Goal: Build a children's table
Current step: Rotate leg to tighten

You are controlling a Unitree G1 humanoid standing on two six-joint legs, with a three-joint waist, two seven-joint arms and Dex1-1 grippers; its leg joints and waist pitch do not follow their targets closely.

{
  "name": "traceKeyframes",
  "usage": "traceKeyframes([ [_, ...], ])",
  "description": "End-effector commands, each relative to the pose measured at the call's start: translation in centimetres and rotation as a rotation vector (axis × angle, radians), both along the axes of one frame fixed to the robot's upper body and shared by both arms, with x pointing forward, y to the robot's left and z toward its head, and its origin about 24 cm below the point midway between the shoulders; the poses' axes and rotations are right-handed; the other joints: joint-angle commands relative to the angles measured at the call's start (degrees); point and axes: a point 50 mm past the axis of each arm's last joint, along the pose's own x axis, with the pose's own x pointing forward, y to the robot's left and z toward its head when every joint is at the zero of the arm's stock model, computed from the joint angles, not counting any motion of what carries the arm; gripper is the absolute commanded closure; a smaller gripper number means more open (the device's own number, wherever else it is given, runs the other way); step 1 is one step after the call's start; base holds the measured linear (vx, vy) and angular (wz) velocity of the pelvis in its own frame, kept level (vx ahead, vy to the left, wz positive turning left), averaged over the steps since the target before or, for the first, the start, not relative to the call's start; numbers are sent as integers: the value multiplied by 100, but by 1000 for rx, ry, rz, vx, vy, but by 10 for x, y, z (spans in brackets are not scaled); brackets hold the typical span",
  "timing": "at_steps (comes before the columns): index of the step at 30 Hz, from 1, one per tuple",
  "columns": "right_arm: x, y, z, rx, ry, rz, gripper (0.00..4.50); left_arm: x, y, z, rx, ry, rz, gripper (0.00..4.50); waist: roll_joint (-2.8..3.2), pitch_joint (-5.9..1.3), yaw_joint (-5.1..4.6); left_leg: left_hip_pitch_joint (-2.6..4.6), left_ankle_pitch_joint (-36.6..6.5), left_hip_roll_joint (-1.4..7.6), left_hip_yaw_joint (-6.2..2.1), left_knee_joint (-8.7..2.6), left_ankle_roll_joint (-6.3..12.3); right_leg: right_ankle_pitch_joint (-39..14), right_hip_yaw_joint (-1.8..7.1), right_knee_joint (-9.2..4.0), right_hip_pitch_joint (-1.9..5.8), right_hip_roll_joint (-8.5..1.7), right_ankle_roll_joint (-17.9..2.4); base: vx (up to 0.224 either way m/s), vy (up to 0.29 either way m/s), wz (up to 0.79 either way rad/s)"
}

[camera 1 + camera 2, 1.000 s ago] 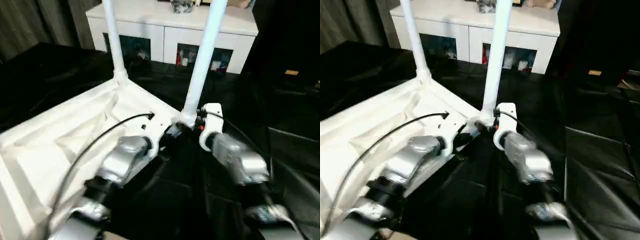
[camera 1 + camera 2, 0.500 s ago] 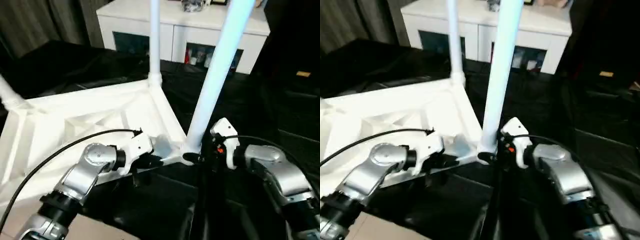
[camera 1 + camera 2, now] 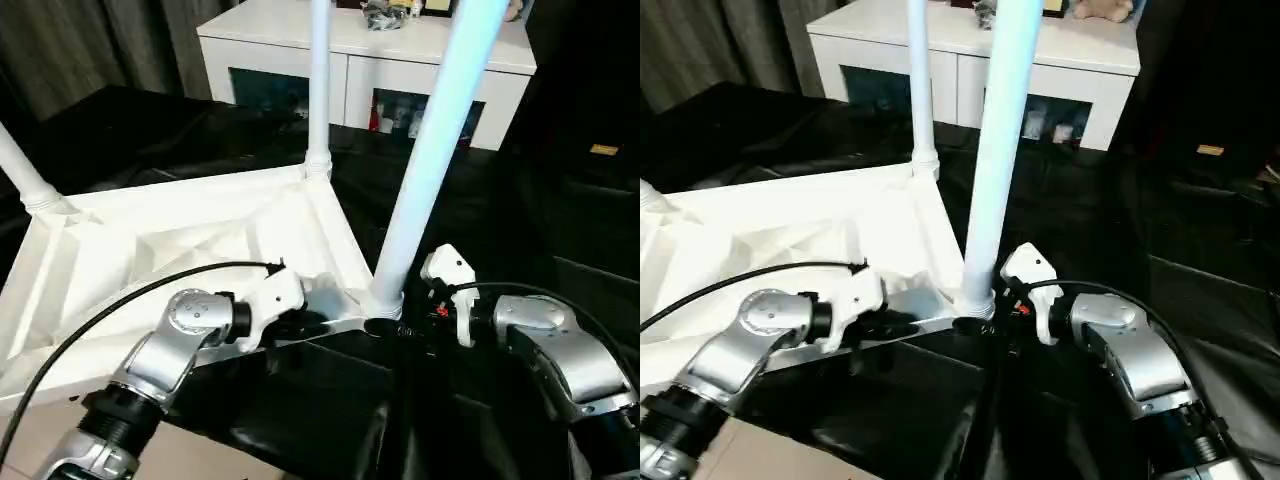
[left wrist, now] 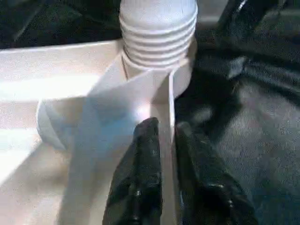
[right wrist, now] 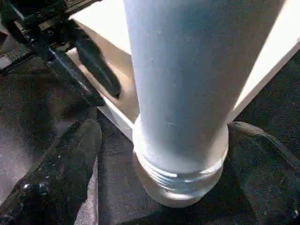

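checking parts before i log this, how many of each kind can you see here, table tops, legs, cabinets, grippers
table top: 1
legs: 3 in view
white cabinet: 1
grippers, left gripper and right gripper: 2
total: 7

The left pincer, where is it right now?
The left pincer straddles the upturned children's table's rim, beside the nearest leg's threaded base.
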Motion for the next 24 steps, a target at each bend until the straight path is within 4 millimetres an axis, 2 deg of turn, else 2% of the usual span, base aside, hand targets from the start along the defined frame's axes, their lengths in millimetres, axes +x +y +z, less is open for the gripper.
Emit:
traceKeyframes([
  [1,-4,7,6,33,-21,44,10,6,3,11,-8,-63,37,381,-21,-331,10,-10,-683,152,-21,-307,266,215,230,-315,317,-373,-1339,0,0,0],
  [4,-7,7,5,32,-17,46,10,3,3,7,19,-40,26,381,-4,-324,9,-14,-721,147,-23,-307,268,114,226,-321,318,-371,-1325,0,0,0],
  [11,-8,9,6,29,-18,48,10,-1,9,-4,108,5,19,381,-8,-312,-7,6,-899,151,-23,-318,191,-206,229,-345,304,-365,-1287,0,0,0],
  [13,-7,10,6,27,-18,51,10,-4,10,-6,120,31,8,381,-40,-313,-11,2,-866,149,-20,-316,201,-213,230,-341,306,-364,-1274,0,0,0],
  [16,-7,11,6,26,-19,57,10,-7,11,-6,115,50,5,381,-36,-317,-6,-7,-772,145,-19,-308,221,-179,231,-327,305,-365,-1283,0,0,0],
  [17,-6,11,7,26,-21,61,10,-11,12,-6,112,71,-3,381,-65,-314,-13,-7,-763,144,-14,-307,238,-173,231,-329,302,-361,-1276,0,0,0],
  [18,-6,11,7,26,-21,62,10,-11,12,-6,111,74,-4,381,-38,-323,-7,-4,-729,146,-20,-303,249,-160,229,-317,299,-366,-1279,0,0,0],
  [20,-6,12,7,25,-22,69,10,-14,12,-4,101,92,-6,351,-49,-325,4,14,-717,164,-15,-306,263,-107,231,-316,289,-368,-1323,0,0,0],
  [24,-7,13,7,19,-25,86,10,-13,14,-3,130,57,14,323,-60,-315,9,-3,-739,151,-12,-299,285,-144,227,-315,291,-362,-1310,0,0,0],
])
